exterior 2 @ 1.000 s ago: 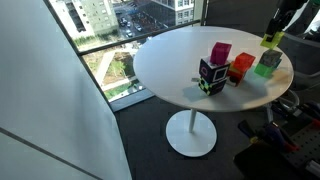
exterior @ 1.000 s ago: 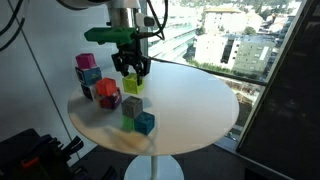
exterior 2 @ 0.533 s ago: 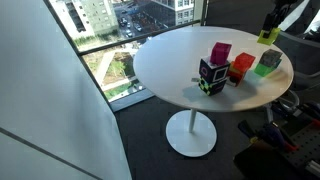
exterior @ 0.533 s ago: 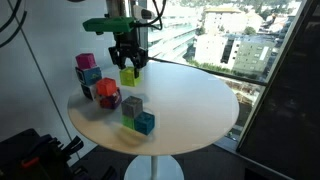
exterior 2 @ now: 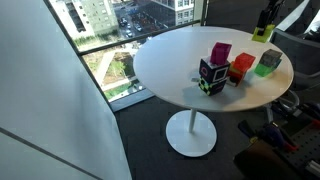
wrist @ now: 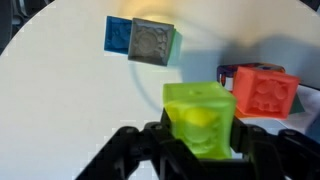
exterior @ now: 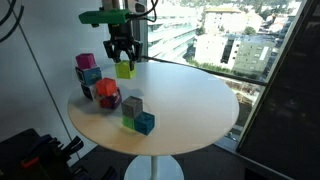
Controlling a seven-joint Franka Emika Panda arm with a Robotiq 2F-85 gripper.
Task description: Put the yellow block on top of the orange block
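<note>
**One lime cube pinched in the jaws, up off the table**

Two dark fingers of the gripper (wrist: 200, 145) are clenched on the yellow block (wrist: 200, 118), one on each side face. It is a bright lime-yellow cube with a glossy, slightly moulded top, and it looks the same size as the others.

In the wrist view the orange block (wrist: 262, 92) sits at about 2 o'clock from it, orange-red with a raised pattern on its face. A blue cube (wrist: 120, 33) and a grey-green cube (wrist: 152, 42) touch each other at about 11 o'clock.

That close view hides how high the held cube is. In an exterior view the gripper (exterior: 124, 63) carries the yellow block (exterior: 124, 70) clear of the white round table (exterior: 190, 100). The orange block (exterior: 104, 90) is down at about 7 o'clock in the cluster. Only the exterior views show a pink cube (exterior 2: 220, 51) behind the orange block (exterior 2: 240, 67), with the yellow block (exterior 2: 261, 33) at about 1 o'clock of the orange one.
</note>
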